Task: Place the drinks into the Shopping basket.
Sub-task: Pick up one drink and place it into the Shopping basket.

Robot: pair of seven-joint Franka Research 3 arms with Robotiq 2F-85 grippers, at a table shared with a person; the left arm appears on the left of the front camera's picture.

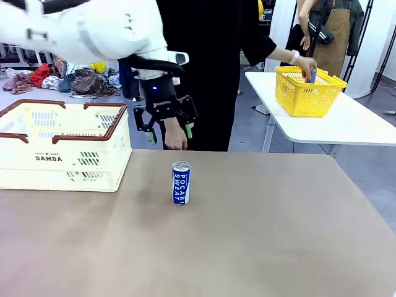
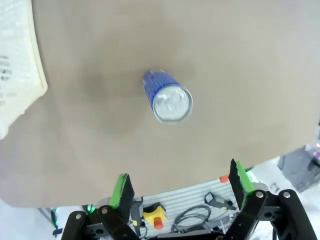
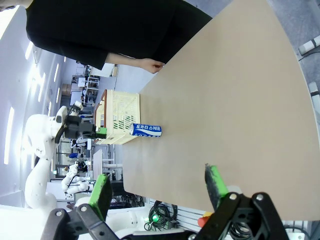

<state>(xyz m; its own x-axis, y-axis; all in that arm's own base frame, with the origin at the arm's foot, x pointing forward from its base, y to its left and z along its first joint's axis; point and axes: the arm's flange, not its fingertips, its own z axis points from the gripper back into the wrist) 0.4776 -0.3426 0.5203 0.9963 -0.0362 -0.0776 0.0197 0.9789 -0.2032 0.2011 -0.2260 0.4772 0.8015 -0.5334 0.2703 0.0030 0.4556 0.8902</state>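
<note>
We observe one drink, a slim can [image 1: 180, 182] with a blue-and-white body, the vertical lettering "POCARI SWEAT" and a silver top. It stands upright on the tabletop [image 1: 266, 241], left of the middle and nearer the far edge than the near edge. The Shopping basket [image 1: 25, 168], cream-white with slotted sides, a dark brown rim and the mark "DAMDA", sits at the far-left corner, well apart from the can. The left gripper [image 1: 169, 135] hangs above the far edge, higher than the can, with its fingers spread and nothing between them. In its own wrist view, the right gripper [image 3: 157, 182] is likewise spread and empty, off the tabletop's edge.
</note>
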